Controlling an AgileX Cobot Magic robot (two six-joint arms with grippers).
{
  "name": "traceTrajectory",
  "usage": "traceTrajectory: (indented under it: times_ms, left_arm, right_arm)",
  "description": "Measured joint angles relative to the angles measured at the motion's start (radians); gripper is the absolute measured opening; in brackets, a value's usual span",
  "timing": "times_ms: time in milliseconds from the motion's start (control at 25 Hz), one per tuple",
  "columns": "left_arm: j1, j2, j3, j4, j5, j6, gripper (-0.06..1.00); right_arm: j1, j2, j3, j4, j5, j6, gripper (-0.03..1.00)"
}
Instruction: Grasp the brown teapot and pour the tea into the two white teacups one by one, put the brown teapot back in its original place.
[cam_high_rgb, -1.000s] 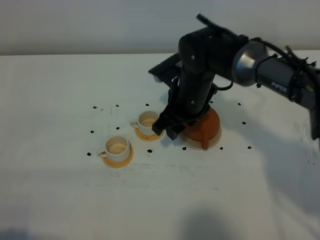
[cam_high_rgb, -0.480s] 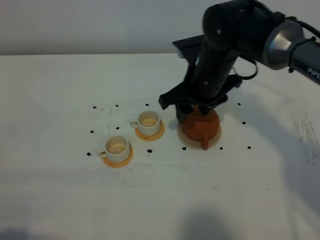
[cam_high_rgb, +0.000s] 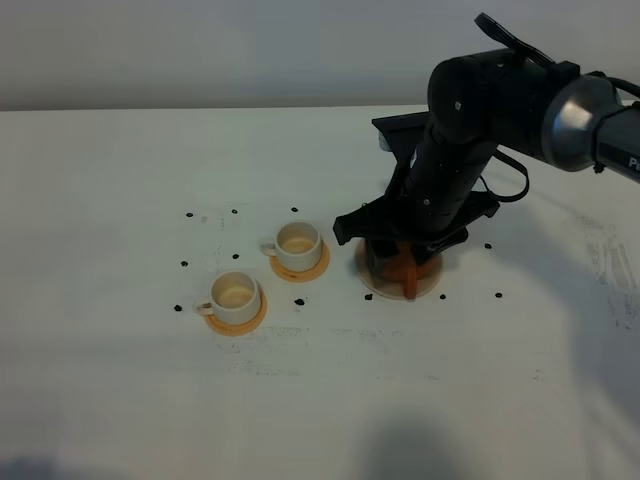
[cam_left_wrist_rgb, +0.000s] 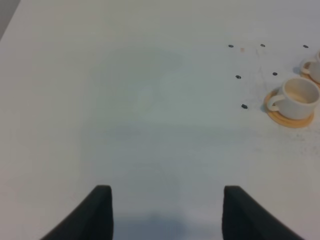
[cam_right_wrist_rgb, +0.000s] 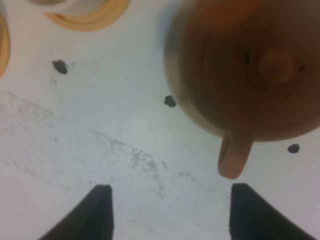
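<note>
Between the earlier frame and this one the right arm swung away from the cups, lifting its right gripper (cam_right_wrist_rgb: 171, 194) from low beside the pot to a spot above it. Its jaws stood wide apart with nothing between them. The wrist view showed only bare desk (cam_high_rgb: 120, 180) inside the gap.

Right of the desk's middle, the brown teapot (cam_high_rgb: 400, 268) sat upright on the pale saucer (cam_high_rgb: 385, 291), its lid on. A stub stuck out toward the front edge (handle or spout, I could not tell). Two white teacups (cam_high_rgb: 298, 242) (cam_high_rgb: 235, 292) stood on orange coasters (cam_high_rgb: 240, 322) left of the pot, well apart from it, the second nearer the front edge.

Both cups looked faintly tan inside (possibly tea, though too small to be sure). With the pot on its saucer and the claw free of it, I judged that the approach to grasp the pot was under way. What remained called for a clean descent over the pot without clipping the lid knob. Had the pot just been put back, the claw would instead have needed to retreat upward.

Parked over bare desk, the left gripper (cam_left_wrist_rgb: 166, 192) had its jaws apart too.
</note>
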Motion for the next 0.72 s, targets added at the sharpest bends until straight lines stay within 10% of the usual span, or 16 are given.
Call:
traceTrajectory:
  times_ms: [720]
  left_arm:
    - [0.000,0.000,0.000,0.000,0.000,0.000,0.50]
  right_arm:
    - [-0.010,0.034,0.024,-0.072,-0.055,0.028,0.49]
